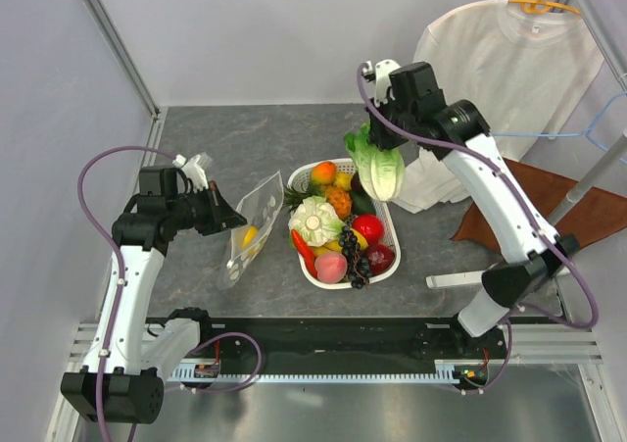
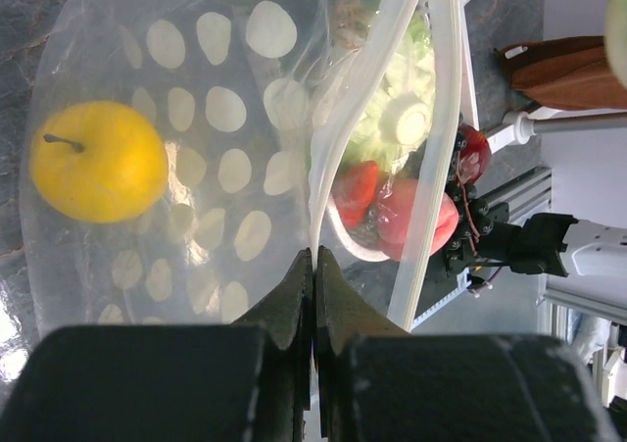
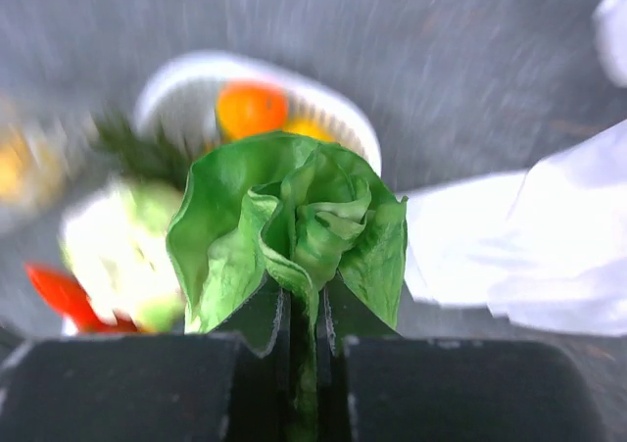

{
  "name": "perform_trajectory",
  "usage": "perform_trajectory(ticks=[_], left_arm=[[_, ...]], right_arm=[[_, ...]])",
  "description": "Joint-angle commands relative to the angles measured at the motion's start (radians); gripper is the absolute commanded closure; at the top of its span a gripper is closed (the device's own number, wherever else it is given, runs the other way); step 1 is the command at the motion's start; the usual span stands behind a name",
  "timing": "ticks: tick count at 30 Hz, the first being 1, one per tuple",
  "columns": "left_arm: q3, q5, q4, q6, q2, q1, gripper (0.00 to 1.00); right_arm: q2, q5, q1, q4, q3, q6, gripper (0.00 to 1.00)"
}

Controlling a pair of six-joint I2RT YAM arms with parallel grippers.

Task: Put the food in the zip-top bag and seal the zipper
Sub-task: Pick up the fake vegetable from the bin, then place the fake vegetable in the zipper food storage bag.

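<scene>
The clear dotted zip-top bag (image 1: 251,212) (image 2: 216,119) lies left of the white basket (image 1: 390,228), with a yellow round fruit (image 1: 250,236) (image 2: 98,163) inside it. My left gripper (image 1: 227,217) (image 2: 314,261) is shut on the bag's mouth edge, and the whitish zipper (image 2: 431,148) strip runs just beyond that edge. My right gripper (image 1: 376,133) (image 3: 304,300) is shut on the green lettuce (image 1: 380,170) (image 3: 294,217), which hangs in the air over the basket's far end. More food fills the basket: a pink peach (image 1: 331,266), a red fruit (image 1: 367,228), dark grapes and an orange.
Right of the basket a white T-shirt (image 1: 519,50) hangs on a hanger, with a brown piece (image 1: 549,202) on the table. A metal rail (image 1: 323,359) runs along the near edge.
</scene>
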Motion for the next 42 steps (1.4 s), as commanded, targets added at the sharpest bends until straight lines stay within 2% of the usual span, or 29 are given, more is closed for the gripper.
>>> perform_trajectory(ticks=[1,3,4,8,10,14,17,18,24,30,37,42], left_arm=[[0.05,-0.011,0.022,-0.077,-0.003,0.007,0.98],[0.051,-0.027,0.031,-0.105,0.002,0.007,0.98],[0.048,-0.028,0.035,-0.137,0.01,0.007,0.98],[0.03,-0.001,0.061,-0.215,0.028,0.013,0.98],[0.024,0.024,0.082,-0.243,0.028,0.02,0.98],[-0.009,0.057,0.154,-0.32,-0.013,0.024,0.98],[-0.027,0.082,0.197,-0.384,-0.029,0.024,0.98],[-0.03,0.103,0.2,-0.395,-0.027,0.058,0.98],[-0.072,0.157,0.226,-0.465,-0.035,0.101,0.98],[-0.078,0.107,0.237,-0.455,-0.049,0.102,0.98],[-0.076,0.088,0.217,-0.421,-0.061,0.102,0.98],[-0.073,0.11,0.22,-0.443,-0.058,0.105,0.98]], right_arm=[[-0.145,0.196,0.013,0.484,-0.132,0.316,1.0],[-0.197,0.235,0.03,0.62,-0.197,0.398,1.0],[-0.214,0.302,0.079,0.762,-0.265,0.418,1.0],[-0.246,0.509,0.258,1.061,-0.402,0.405,1.0],[-0.24,0.563,0.341,1.207,-0.451,0.411,1.0],[-0.15,0.822,0.441,1.325,-0.461,0.451,1.0],[-0.082,0.911,0.484,1.417,-0.456,0.403,1.0],[-0.067,0.928,0.499,1.461,-0.455,0.399,1.0],[0.039,1.075,0.565,1.547,-0.415,0.356,1.0],[0.048,1.094,0.611,1.569,-0.45,0.359,1.0],[0.039,1.063,0.638,1.527,-0.397,0.374,1.0],[0.018,1.126,0.659,1.497,-0.507,0.394,1.0]])
